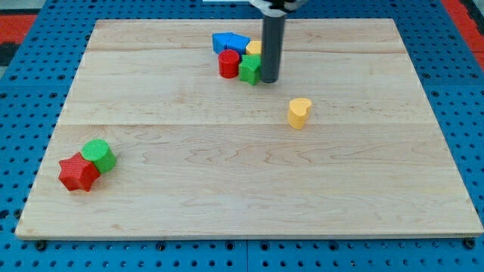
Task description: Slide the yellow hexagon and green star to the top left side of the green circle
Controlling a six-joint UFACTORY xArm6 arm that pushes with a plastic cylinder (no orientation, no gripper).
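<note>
- Camera view: my tip (270, 80) is a bare rod holding nothing, touching the right side of the green star (249, 68), with the yellow hexagon (255, 48) just behind
- Green circle (98, 154) sits near-left, touching the red star (78, 173)
- Recommended: push both leftward, steering clear of the red cylinder (228, 63) and blue blocks (231, 42)

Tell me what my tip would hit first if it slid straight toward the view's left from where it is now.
My tip sits against the right side of the green star, so it would meet that first, probably pushing it into the red cylinder just beyond. The yellow hexagon lies slightly farther up.
</note>
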